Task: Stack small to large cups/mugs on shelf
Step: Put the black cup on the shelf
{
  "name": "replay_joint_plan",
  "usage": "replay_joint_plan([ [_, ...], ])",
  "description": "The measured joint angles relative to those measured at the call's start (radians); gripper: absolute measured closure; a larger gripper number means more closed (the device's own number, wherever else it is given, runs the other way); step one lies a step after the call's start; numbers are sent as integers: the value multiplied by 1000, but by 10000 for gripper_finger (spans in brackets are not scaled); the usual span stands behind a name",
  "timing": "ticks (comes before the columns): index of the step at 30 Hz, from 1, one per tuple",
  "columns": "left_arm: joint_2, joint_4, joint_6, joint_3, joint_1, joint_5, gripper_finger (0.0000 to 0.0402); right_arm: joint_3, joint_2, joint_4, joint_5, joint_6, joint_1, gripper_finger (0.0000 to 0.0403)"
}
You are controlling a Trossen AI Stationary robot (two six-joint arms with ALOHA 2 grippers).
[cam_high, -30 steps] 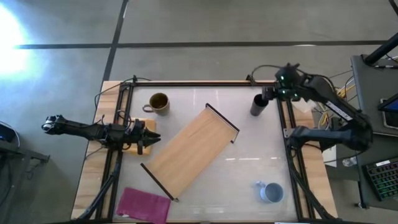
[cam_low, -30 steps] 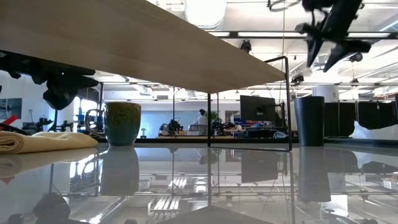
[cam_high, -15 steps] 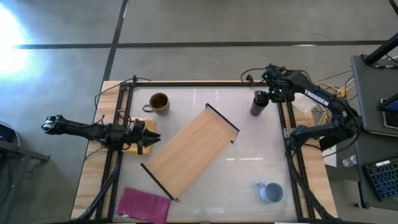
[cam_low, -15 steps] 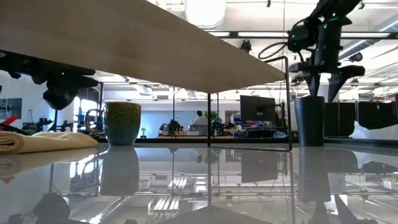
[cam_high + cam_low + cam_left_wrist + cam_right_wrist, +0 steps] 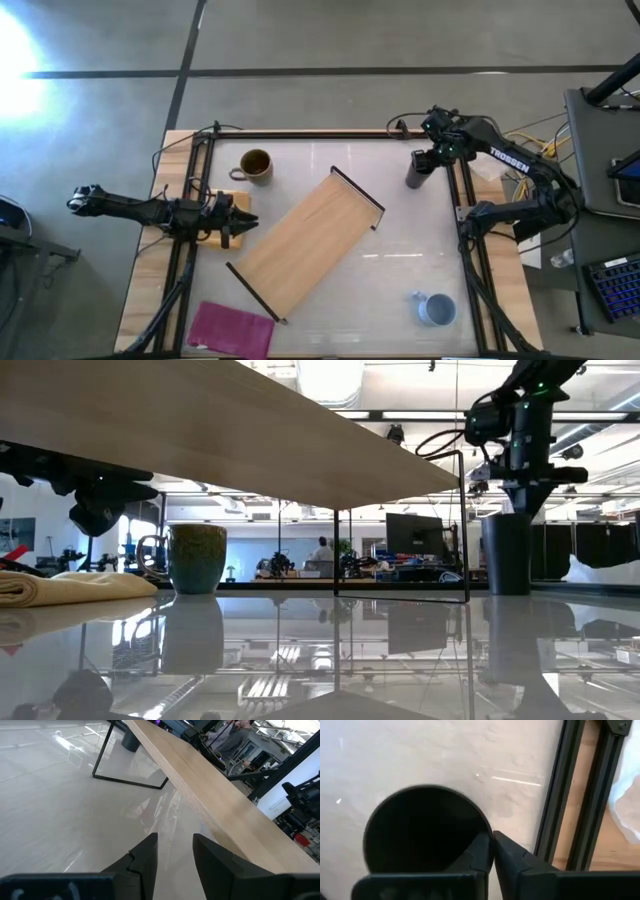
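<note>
The narrow black cup (image 5: 416, 170) stands on its base at the table's far right; it also shows in the low view (image 5: 507, 555). My right gripper (image 5: 427, 160) is shut on its rim from above. The mustard-brown mug (image 5: 255, 165) stands at the far left. The light blue-grey mug (image 5: 435, 308) stands at the near right. The light-wood shelf (image 5: 305, 243) stands slantwise in the middle on its black end rails. My left gripper (image 5: 236, 222) waits open at the left edge, pointing at the shelf (image 5: 215, 805). My right gripper holds the black cup by its rim (image 5: 487, 831), on the side toward the table's right edge. One finger (image 5: 479, 851) is inside the cup and one (image 5: 512, 860) outside. The fingers point down from above. The cup stands upright, its base at the table top.
A tan cloth (image 5: 238, 203) lies under my left gripper and a magenta cloth (image 5: 232, 330) at the near left corner. Black frame rails (image 5: 462, 215) run along the table's sides, one close beside the black cup. Bare table lies between the shelf and the right rail.
My right gripper has come from the table's right edge over the black cup, gone down with open fingers astride its rim, and shut on the rim. The cup has shifted slightly sideways on the table.
</note>
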Motion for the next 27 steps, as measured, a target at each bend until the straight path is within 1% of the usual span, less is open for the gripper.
replay_joint_plan([
  [2, 0, 0, 0, 0, 0, 0, 292, 31, 0, -36, -9, -3, 23, 393],
  [4, 0, 0, 0, 0, 0, 0, 292, 98, 0, -112, -24, -18, 69, 394],
  [8, 0, 0, 0, 0, 0, 0, 292, 324, 5, -288, 13, -14, 237, 394],
  [11, 0, 0, 0, 0, 0, 0, 292, 507, 41, -435, 42, 60, 360, 394],
  [12, 0, 0, 0, 0, 0, 0, 292, 565, 56, -456, 48, 90, 401, 394],
  [15, 0, 0, 0, 0, 0, 0, 292, 724, 107, -443, 49, 165, 537, 395],
  [19, 2, 0, 0, 0, 0, 0, 292, 958, 239, -446, 79, 193, 695, 395],
  [22, 1, 0, 0, 0, 0, 0, 292, 1122, 346, -443, 103, 187, 774, 395],
  [24, 2, 0, 0, 0, 0, 0, 292, 1219, 417, -447, 98, 165, 824, 395],
  [27, 0, 0, 0, 0, 0, 0, 292, 1328, 522, -445, 31, 122, 873, 395],
])
